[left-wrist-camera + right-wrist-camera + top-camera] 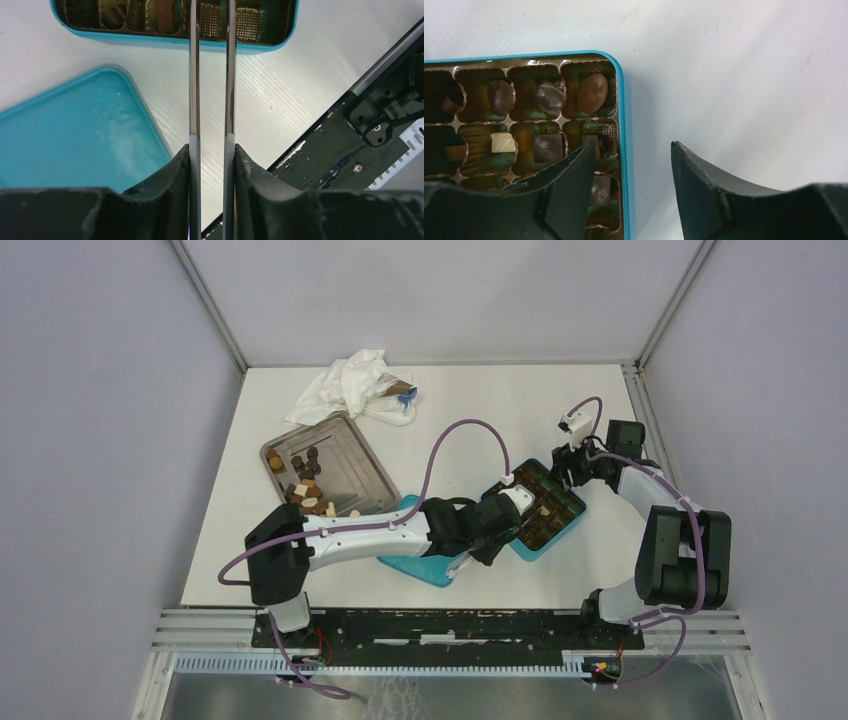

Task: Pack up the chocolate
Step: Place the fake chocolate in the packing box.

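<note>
Loose chocolate in dark, brown and white pieces lies in a metal tray. The teal box has compartments, several holding chocolate. My left gripper reaches over the box's near side. It is shut on thin metal tweezers, whose tips run out of view over the box. My right gripper is open and empty, straddling the box rim: one finger is over the compartments, the other over the table. It also shows in the top view.
The teal lid lies upside down on the table beside the box, under my left arm, and fills the left of the left wrist view. A crumpled white cloth sits at the back. A black rail runs along the near edge.
</note>
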Tool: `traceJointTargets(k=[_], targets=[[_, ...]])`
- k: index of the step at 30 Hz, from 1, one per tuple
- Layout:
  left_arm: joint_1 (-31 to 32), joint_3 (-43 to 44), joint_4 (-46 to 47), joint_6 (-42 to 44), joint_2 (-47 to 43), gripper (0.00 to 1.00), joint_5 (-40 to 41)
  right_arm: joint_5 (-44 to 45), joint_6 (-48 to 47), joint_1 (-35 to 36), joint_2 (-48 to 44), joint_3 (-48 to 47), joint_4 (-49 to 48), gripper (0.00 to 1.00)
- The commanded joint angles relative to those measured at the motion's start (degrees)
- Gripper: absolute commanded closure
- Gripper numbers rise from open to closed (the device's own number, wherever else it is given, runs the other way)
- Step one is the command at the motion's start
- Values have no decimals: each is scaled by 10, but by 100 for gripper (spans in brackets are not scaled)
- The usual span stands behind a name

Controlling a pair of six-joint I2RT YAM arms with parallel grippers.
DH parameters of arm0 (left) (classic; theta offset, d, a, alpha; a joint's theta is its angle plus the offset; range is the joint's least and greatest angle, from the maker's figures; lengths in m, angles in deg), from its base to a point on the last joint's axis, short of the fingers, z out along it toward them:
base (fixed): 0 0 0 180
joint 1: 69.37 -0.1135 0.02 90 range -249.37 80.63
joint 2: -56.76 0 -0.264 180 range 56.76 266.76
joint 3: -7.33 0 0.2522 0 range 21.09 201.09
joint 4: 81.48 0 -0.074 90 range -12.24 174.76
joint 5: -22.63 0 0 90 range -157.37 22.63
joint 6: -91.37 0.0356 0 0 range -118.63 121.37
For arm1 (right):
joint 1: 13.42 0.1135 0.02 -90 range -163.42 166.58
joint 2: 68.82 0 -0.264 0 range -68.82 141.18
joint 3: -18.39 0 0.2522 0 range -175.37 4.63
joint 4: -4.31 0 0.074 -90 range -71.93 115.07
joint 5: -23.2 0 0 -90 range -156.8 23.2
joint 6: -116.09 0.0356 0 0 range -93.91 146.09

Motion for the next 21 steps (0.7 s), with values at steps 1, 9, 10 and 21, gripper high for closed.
traceJointTargets(k=[1,9,10,21], targets=[[4,34,1,-9,4,70,10,-14,2,-3,-17,-17,-6,37],[5,39,0,-13,6,60,7,-16,-1,-5,-21,-16,-3,35],[5,40,1,-15,5,59,8,-17,-1,-5,-23,-16,-4,35],[5,14,32,-30,-37,61,33,-20,-7,-6,-35,-14,-1,35]])
